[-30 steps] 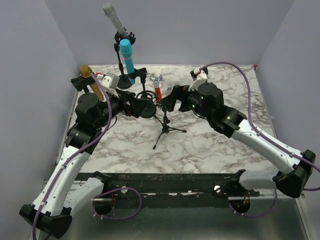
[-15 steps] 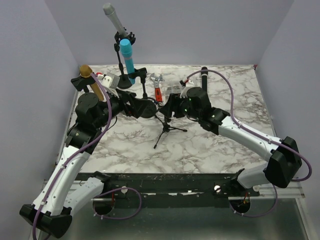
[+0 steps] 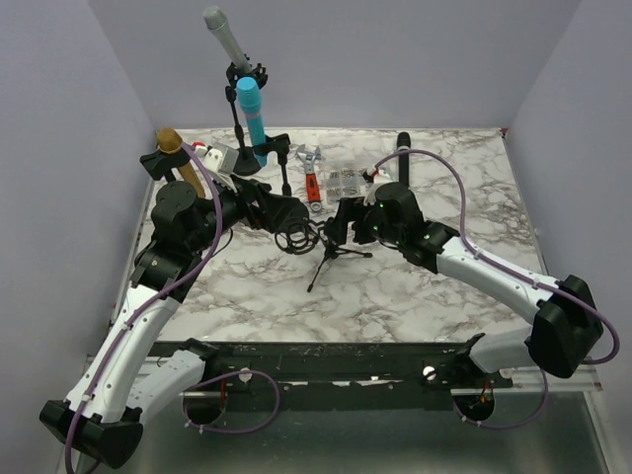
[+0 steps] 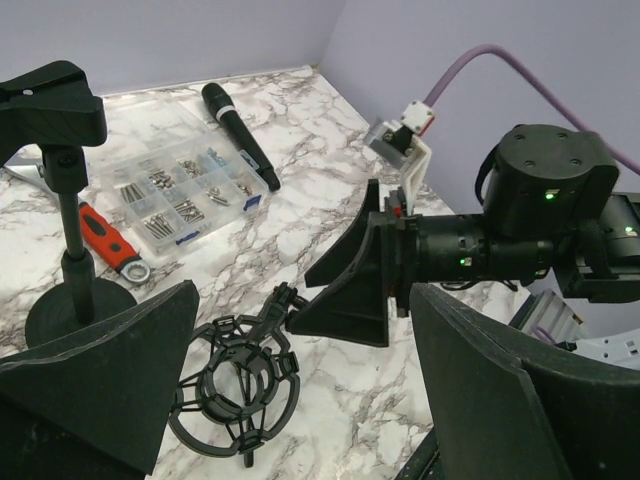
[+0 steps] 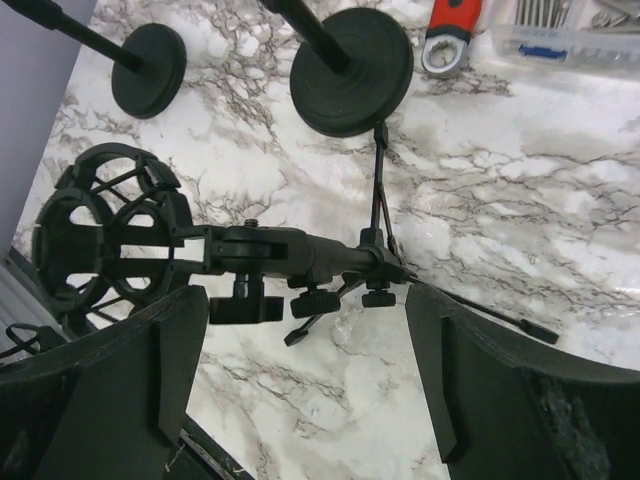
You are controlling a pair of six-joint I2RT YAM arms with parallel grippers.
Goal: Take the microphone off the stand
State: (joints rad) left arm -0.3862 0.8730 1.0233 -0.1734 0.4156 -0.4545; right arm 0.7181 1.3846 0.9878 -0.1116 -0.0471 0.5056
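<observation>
microphone (image 3: 403, 158): black handheld one, slim, with a pale ring just under the head. It's lying flat on the marble surface (image 3: 395, 296) at about 1 o'clock from the stand, well apart from it, right beside the screw box

stand (image 3: 329, 255): little black tripod, sitting mid-surface with its round shock mount (image 4: 240, 385) empty and leaning out toward 9 o'clock

left gripper (image 4: 305, 288): fingers standing wide apart, hovering over the shock mount, gripping nothing

right gripper (image 5: 307, 290): fingers spread apart too, hanging over the stand's neck, not clamping it

screw box (image 4: 170, 190): clear organizer with a blue sticker on the edge. Its writing is looking too small to read
</observation>
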